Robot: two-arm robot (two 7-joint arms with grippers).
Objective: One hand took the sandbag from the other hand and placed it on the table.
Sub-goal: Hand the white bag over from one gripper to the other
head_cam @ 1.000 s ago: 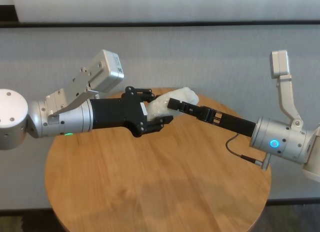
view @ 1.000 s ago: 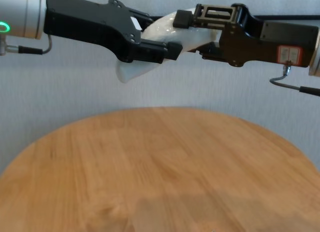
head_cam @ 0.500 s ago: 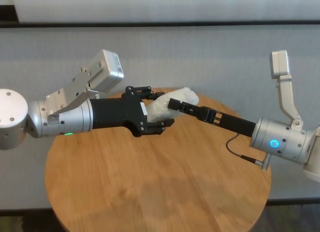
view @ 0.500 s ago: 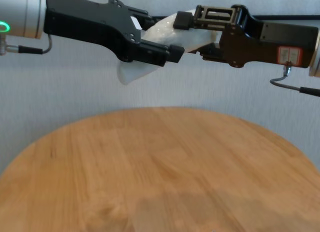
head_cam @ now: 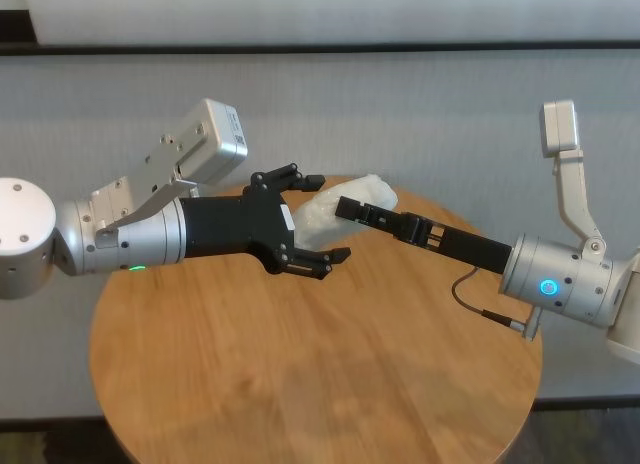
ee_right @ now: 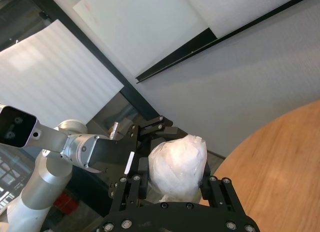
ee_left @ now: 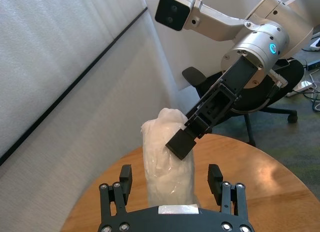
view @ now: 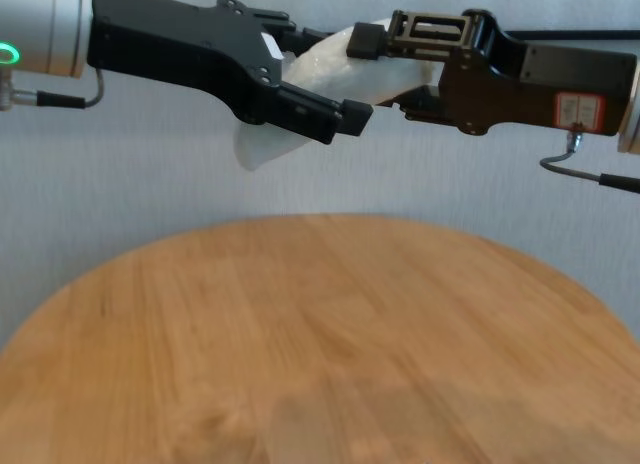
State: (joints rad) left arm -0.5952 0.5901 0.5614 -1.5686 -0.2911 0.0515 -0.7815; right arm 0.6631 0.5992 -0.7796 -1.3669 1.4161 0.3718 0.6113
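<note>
The sandbag (head_cam: pixel 318 212), white in shiny wrap, hangs in the air above the far side of the round wooden table (head_cam: pixel 300 384). My right gripper (head_cam: pixel 360 200), with the red-and-white sticker (view: pixel 578 108), is shut on its upper end (view: pixel 335 66). My left gripper (head_cam: pixel 325 216), on the green-lit silver wrist, is open, with its fingers spread on either side of the bag and clear of it. In the left wrist view the bag (ee_left: pixel 167 164) stands between the two parted fingers (ee_left: pixel 125 173). In the right wrist view the bag (ee_right: pixel 177 164) is clamped between the fingers (ee_right: pixel 206 168).
A grey wall panel runs behind the table. An office chair (ee_left: pixel 250 99) stands on the floor beyond the table's edge. The table's near half (view: pixel 320 344) is bare wood below both arms.
My left gripper's fingers have spread apart and let go of the sandbag. My right gripper still holds it in the same place. Neither arm has shifted.
</note>
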